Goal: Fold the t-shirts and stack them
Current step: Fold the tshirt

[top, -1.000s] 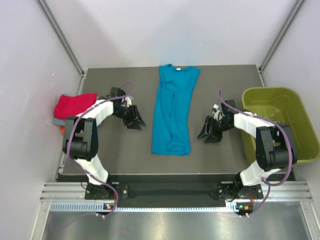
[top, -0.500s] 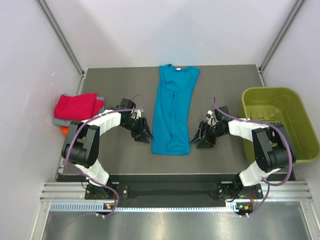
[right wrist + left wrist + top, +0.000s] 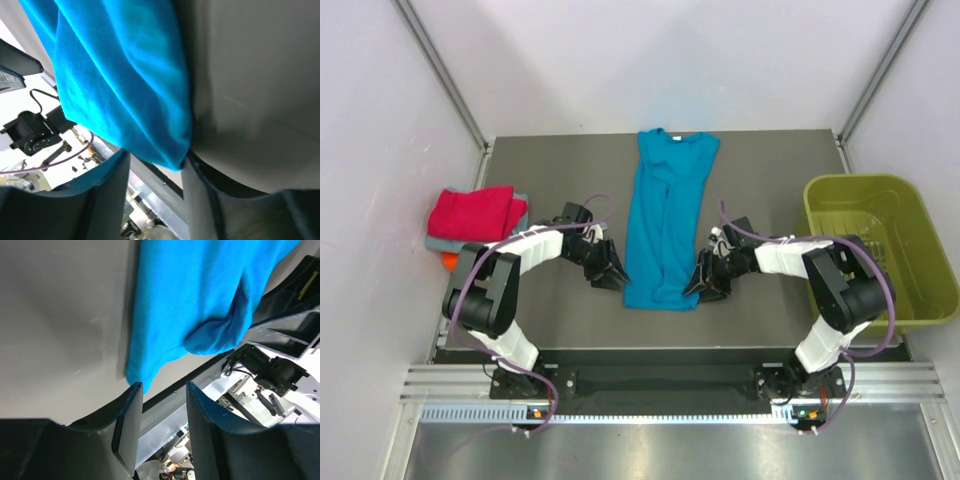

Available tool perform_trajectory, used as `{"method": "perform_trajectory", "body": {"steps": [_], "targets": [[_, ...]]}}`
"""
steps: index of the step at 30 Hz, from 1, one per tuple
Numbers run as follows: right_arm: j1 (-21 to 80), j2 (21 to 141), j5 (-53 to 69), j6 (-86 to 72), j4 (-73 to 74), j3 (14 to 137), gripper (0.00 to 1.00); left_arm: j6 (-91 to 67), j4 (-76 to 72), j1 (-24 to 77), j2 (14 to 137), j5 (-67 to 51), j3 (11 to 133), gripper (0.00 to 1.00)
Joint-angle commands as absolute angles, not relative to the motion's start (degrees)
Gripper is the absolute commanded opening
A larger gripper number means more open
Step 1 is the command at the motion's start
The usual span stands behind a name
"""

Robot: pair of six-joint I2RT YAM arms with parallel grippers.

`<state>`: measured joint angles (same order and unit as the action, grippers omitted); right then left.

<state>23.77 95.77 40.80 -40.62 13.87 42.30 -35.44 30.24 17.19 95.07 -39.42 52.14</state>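
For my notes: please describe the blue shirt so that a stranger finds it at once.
Look at the middle of the dark table. There a teal-blue t-shirt lies as one long narrow strip, collar at the far edge. The other shirts are piled at the left edge, magenta-red on top.

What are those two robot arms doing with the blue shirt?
They are getting ready to fold it. The teal-blue t-shirt lies as a long narrow strip down the middle of the table. The left pincer and the right pincer are at its two near corners, both open and gripping nothing yet. A stack of folded t-shirts, magenta-red on top, sits at the left edge, and an olive-green bin stands on the right.
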Motion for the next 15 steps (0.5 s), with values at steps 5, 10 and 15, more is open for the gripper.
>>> {"method": "perform_trajectory", "body": {"steps": [5,10,15], "targets": [[26.28,95.98,39.64,-41.31,11.34,43.6,0.43,-37.79,26.72,18.46,96.24,-41.13,51.77,0.45],[26.11,94.75,38.94,-41.31,11.42,41.93,0.4,-37.71,27.33,18.54,96.68,-40.52,50.8,0.45],[25.93,93.78,38.14,-40.87,11.6,41.04,0.41,-38.32,27.6,18.72,97.73,-39.55,50.54,0.56]]}}
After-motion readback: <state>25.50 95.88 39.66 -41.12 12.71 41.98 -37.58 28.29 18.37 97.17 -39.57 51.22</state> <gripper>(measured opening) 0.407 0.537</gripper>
